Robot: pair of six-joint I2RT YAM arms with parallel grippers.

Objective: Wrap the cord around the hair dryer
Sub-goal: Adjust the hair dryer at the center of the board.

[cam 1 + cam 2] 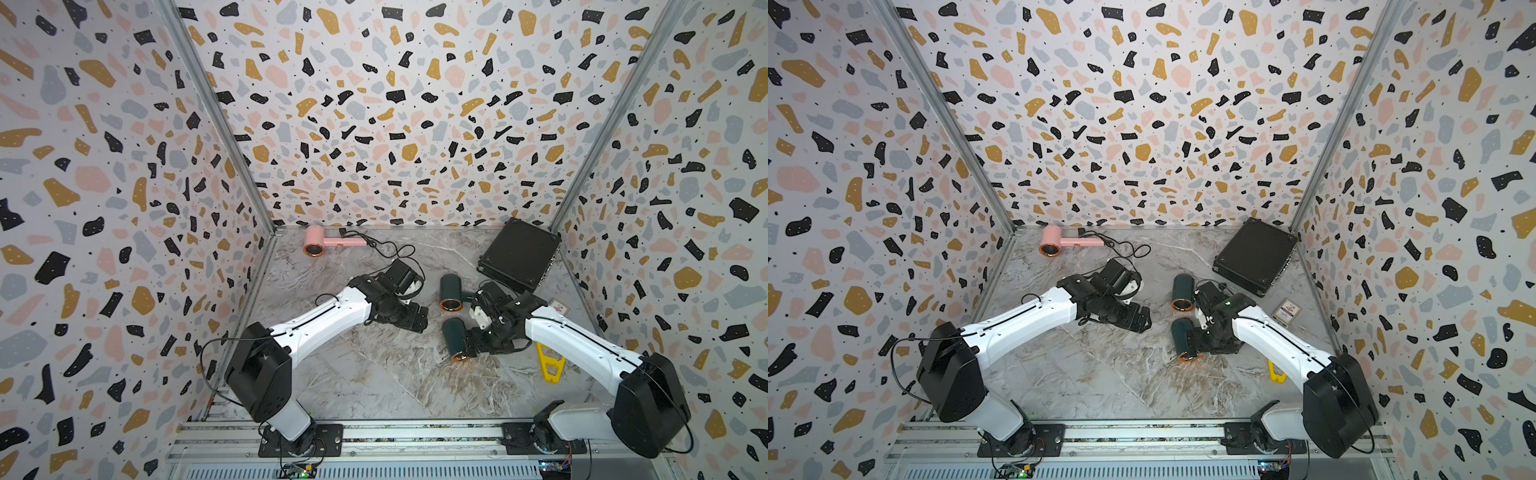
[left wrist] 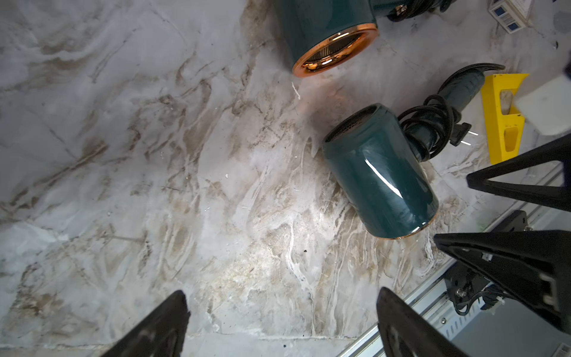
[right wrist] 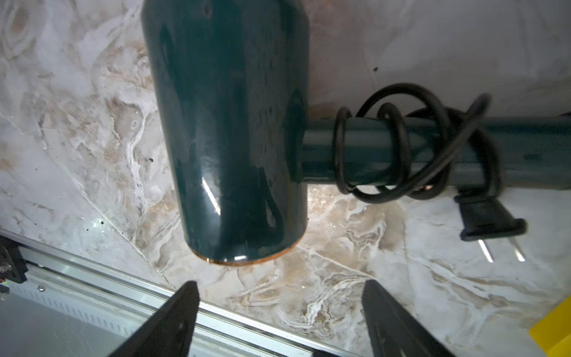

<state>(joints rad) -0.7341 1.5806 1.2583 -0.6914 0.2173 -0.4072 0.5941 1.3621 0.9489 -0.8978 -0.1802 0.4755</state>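
Note:
A dark green hair dryer point(image 3: 228, 123) lies on the marble table, also seen in the top views point(image 1: 453, 336). Its black cord point(image 3: 398, 148) is coiled round the handle, and the plug point(image 3: 488, 222) rests on the table beside it. My right gripper point(image 3: 279, 284) hangs open just above this dryer's barrel point(image 1: 1181, 332), holding nothing. My left gripper point(image 2: 282, 296) is open and empty over bare table, left of that dryer point(image 2: 380, 173). A second green hair dryer point(image 1: 451, 289) lies just behind. A pink hair dryer point(image 1: 320, 241) lies at the back left, its cord point(image 1: 390, 249) loose.
A black case point(image 1: 519, 253) sits at the back right. A yellow tool point(image 1: 548, 361) lies by my right arm, and a small card box point(image 1: 1287, 309) lies behind it. The metal rail point(image 1: 374, 432) runs along the front edge.

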